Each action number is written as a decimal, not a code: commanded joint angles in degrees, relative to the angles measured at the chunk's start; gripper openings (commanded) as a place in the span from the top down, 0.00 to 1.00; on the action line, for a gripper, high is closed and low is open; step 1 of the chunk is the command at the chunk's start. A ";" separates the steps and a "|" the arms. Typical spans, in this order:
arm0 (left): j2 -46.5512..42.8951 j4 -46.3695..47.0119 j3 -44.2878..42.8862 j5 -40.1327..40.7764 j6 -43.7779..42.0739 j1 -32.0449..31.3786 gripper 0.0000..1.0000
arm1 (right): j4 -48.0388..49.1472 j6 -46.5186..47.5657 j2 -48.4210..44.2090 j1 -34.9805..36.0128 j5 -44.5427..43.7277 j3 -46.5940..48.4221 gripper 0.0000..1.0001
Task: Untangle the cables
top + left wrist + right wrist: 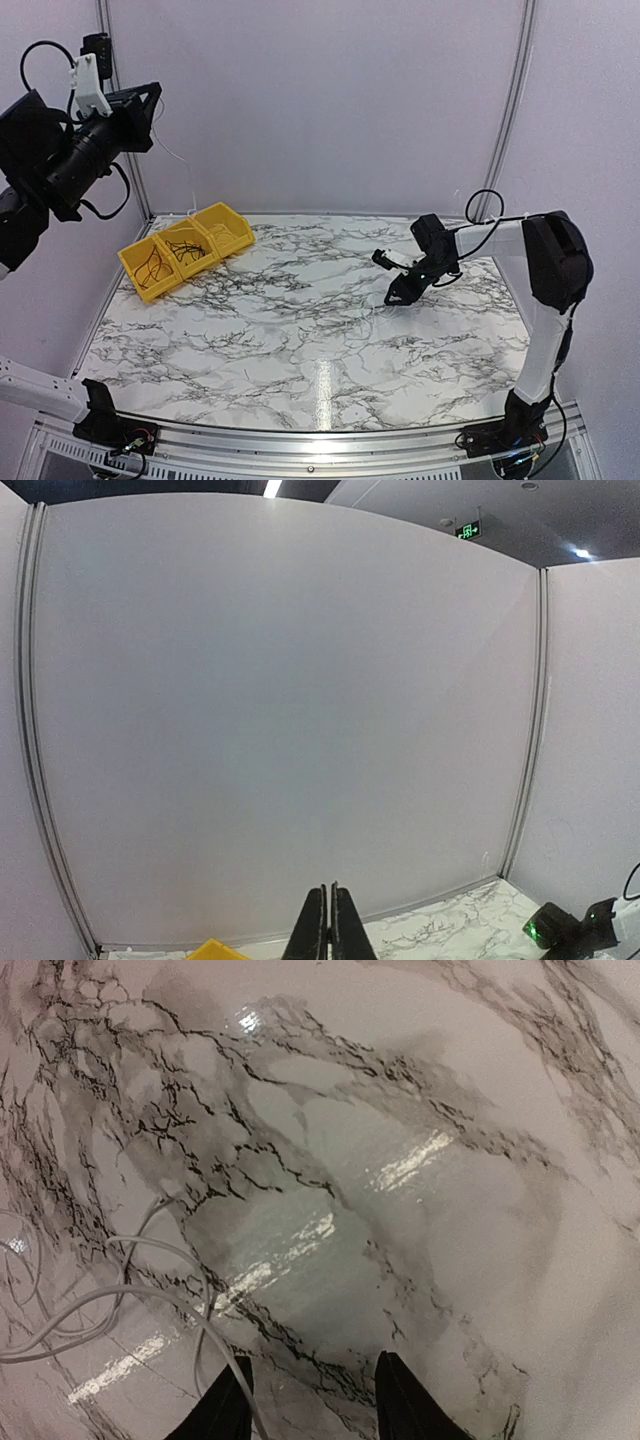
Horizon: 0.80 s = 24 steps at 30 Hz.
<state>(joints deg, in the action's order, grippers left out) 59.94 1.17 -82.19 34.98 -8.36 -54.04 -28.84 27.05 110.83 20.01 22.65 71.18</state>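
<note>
Your right gripper [312,1360] hangs spread over the bench [450,1160], pale cables [140,1291] looping beside its left finger [225,1410]. Dark cables [150,268] sit in the yellow bin [165,288]. Your left gripper [330,888] is pressed together, raised high.

We note the left arm [60,155]: black housings, a white bracket [88,85] at its 12 o'clock, looped black wiring. The right arm [540,350]: white links, black joints, one black wiring loop, black tapered gripper [392,297].
</note>
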 commanded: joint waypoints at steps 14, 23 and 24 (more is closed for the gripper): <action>15.19 -7.62 -0.35 -17.13 13.61 15.86 1.00 | 3.32 2.95 -17.33 -0.52 -6.22 -5.65 0.46; 23.90 -7.11 -2.72 -22.46 14.54 24.85 1.00 | 4.13 4.01 -17.27 -0.55 -6.99 -6.40 0.46; 24.89 -6.94 -2.91 -23.04 14.57 25.99 1.00 | 4.16 4.10 -17.25 -0.56 -7.01 -6.40 0.46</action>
<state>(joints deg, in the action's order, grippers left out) 82.21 -5.89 -82.72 15.27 5.21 -31.59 -26.20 30.28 94.37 19.94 16.88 64.93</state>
